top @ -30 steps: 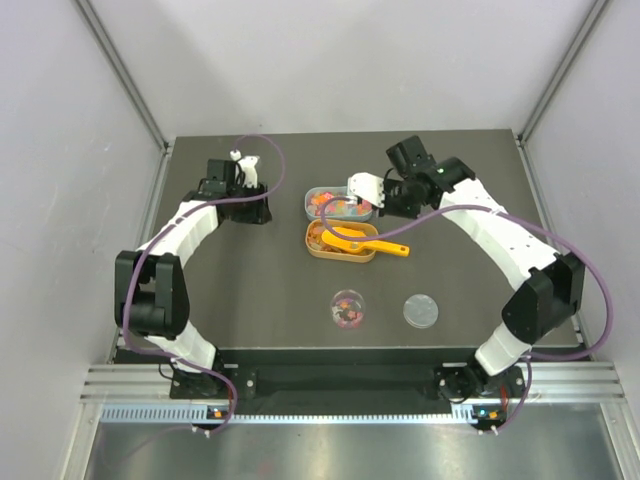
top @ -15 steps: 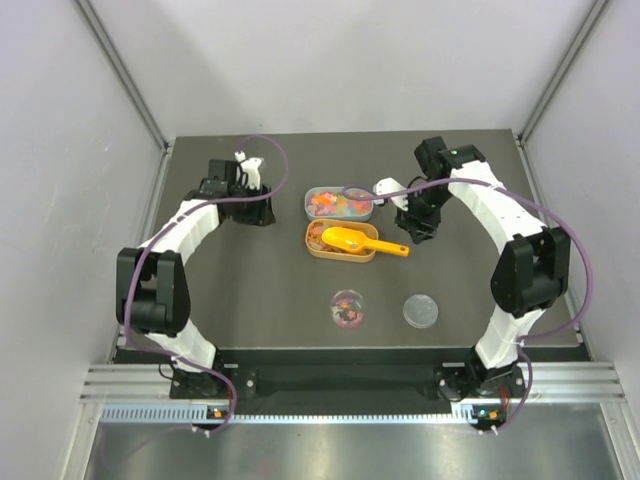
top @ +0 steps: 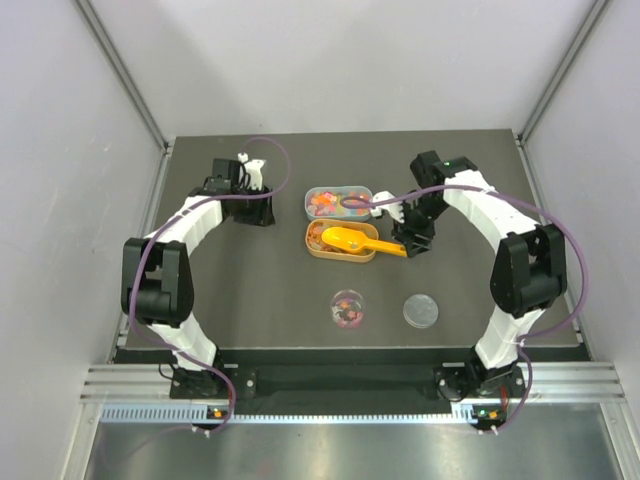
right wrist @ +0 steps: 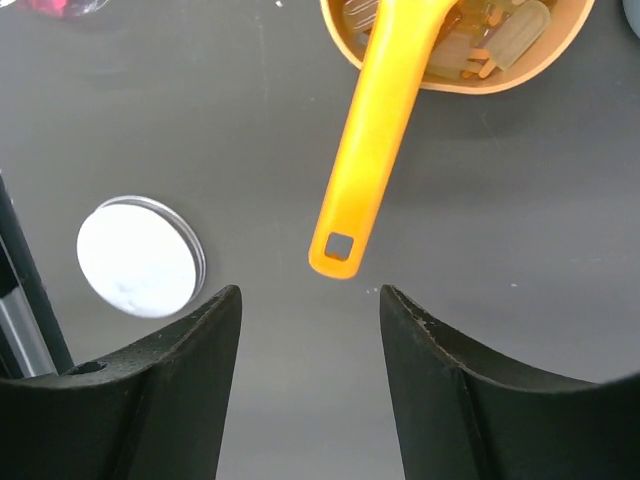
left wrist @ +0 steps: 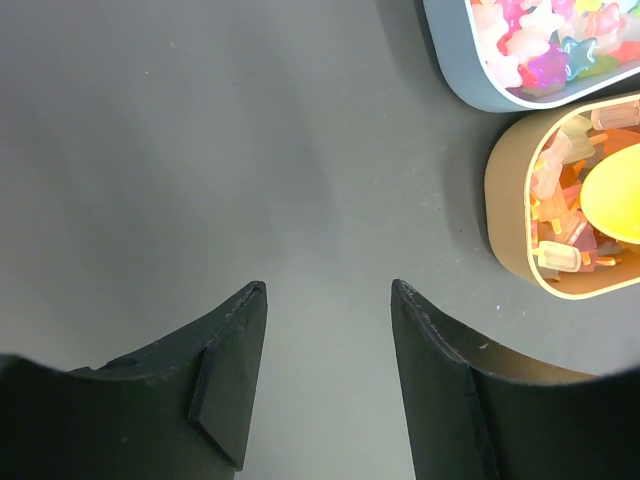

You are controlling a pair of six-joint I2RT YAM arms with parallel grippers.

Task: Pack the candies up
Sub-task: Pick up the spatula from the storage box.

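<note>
Tiny multicoloured candies fill a blue-grey oblong tray, a tan oblong tray and a small round clear cup. An orange scoop lies in the tan tray with its handle pointing right. My right gripper is open and empty, low over the table just past the handle's end; in the right wrist view the handle ends just ahead of the gripper. My left gripper is open and empty, left of the trays. The left wrist view shows it over bare table, with candies at the right edge.
A round white lid lies right of the small cup and shows in the right wrist view at the left. The dark table is fenced by grey walls at the sides and back.
My right gripper has moved from just right of the blue-grey tray down to the end of the scoop's handle. The scoop and the left arm have barely moved.
</note>
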